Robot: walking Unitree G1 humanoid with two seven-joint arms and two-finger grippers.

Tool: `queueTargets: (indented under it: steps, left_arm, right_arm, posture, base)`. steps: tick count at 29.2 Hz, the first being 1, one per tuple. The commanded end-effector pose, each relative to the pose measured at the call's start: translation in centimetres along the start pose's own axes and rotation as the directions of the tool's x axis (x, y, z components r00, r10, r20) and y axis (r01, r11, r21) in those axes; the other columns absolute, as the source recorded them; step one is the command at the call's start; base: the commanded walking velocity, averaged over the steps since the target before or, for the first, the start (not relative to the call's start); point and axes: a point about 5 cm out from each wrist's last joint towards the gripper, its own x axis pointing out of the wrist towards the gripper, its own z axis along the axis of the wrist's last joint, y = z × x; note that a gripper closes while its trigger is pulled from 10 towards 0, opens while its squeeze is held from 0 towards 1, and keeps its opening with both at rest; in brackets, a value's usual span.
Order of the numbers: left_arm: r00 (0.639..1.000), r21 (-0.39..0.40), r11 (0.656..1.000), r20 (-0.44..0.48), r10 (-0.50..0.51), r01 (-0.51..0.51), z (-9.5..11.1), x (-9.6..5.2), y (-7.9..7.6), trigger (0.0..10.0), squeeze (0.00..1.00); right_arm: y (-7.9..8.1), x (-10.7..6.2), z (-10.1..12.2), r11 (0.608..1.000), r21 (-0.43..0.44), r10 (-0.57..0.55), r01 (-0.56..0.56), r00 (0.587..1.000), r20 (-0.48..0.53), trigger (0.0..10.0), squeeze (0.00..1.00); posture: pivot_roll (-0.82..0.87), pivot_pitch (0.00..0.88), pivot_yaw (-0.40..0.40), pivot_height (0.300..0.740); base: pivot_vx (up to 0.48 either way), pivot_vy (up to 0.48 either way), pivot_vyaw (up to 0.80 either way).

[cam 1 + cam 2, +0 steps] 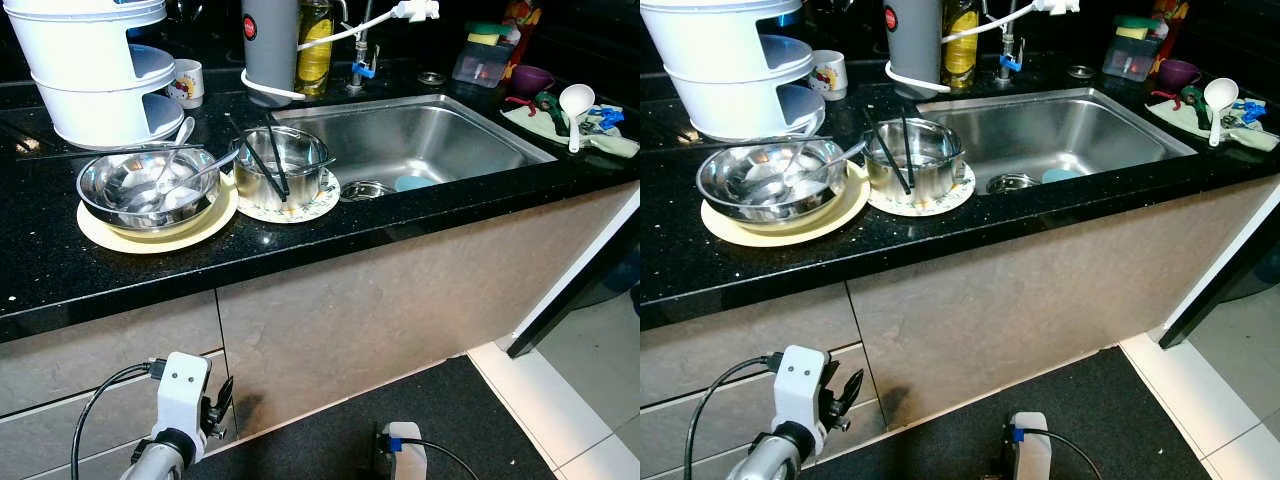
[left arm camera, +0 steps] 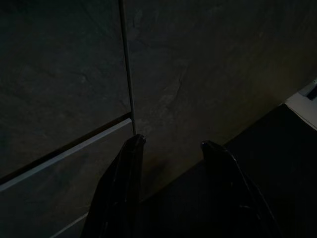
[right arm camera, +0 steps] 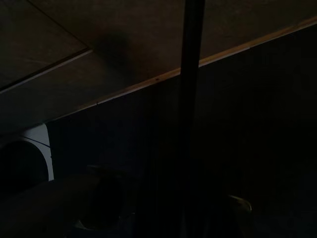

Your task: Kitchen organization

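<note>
The black speckled stone countertop (image 1: 60, 262) is uncleared, so tidying seems barely begun; the stainless steel sink (image 1: 420, 135) holds a small blue item; a wide steel bowl (image 1: 148, 187) with spoons sits on a yellow plate (image 1: 120, 238), beside a steel pot (image 1: 280, 166) holding black chopsticks; the left gripper (image 2: 171, 148) hangs low by beige cabinet fronts (image 1: 350, 310), fingers apart; the right gripper's fingers I cannot tell.

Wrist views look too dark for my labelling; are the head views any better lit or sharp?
Left eye view: bright and sharp, glare on the sink and steel bowl. Left wrist view: dim, yet the left gripper shows parted fingers. Right wrist view: nearly black, little readable.
</note>
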Motion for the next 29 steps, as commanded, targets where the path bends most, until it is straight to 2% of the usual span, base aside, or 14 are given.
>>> queueTargets:
  steps: [1,9,12,16,21,29]
  left_arm:
    - [1.0,0.0,1.0,-0.024,-0.001,0.001,-0.4,-0.4,-0.1,10.0,0.0]
    - [0.998,-0.017,1.0,-0.059,0.011,-0.012,-0.8,0.1,0.1,10.0,0.0]
    - [0.999,-0.006,1.0,-0.047,-0.005,0.005,-0.3,1.5,0.2,10.0,0.0]
    - [1.0,-0.015,1.0,-0.009,-0.022,0.022,0.7,2.3,-0.2,10.0,0.0]
    - [0.999,-0.011,0.999,-0.02,-0.039,0.039,0.3,2.0,-0.6,10.0,0.0]
    - [1.0,-0.014,1.0,-0.02,-0.023,0.023,-0.1,1.1,-0.4,10.0,0.0]
  right_arm:
    - [-0.7,-0.4,-0.6,1.0,-0.011,-0.02,0.02,1.0,-0.023,10.0,0.0]
    - [-0.7,-0.4,-0.5,1.0,-0.013,-0.02,0.02,1.0,-0.019,10.0,0.0]
    - [-0.6,-0.3,-0.4,1.0,-0.016,-0.016,0.015,1.0,-0.018,10.0,0.0]
    - [-0.6,-0.3,-0.3,1.0,-0.016,-0.017,0.017,1.0,-0.014,10.0,0.0]
    - [-0.8,-0.4,-0.4,1.0,-0.007,-0.027,0.027,1.0,-0.01,10.0,0.0]
    - [-0.8,-0.4,-0.5,1.0,-0.009,-0.022,0.022,1.0,-0.014,10.0,0.0]
  posture:
    - [-0.02,0.189,-0.071,0.74]
    - [-0.03,0.19,-0.072,0.74]
    - [-0.03,0.19,-0.072,0.74]
    - [-0.03,0.19,-0.067,0.74]
    - [-0.04,0.191,-0.064,0.74]
    - [-0.03,0.196,-0.068,0.74]
  base:
    - [0.0,0.0,0.0]
    - [0.0,0.0,0.0]
    - [0.0,0.0,0.0]
    - [0.0,0.0,0.0]
    - [0.0,0.0,0.0]
    - [0.0,0.0,0.0]
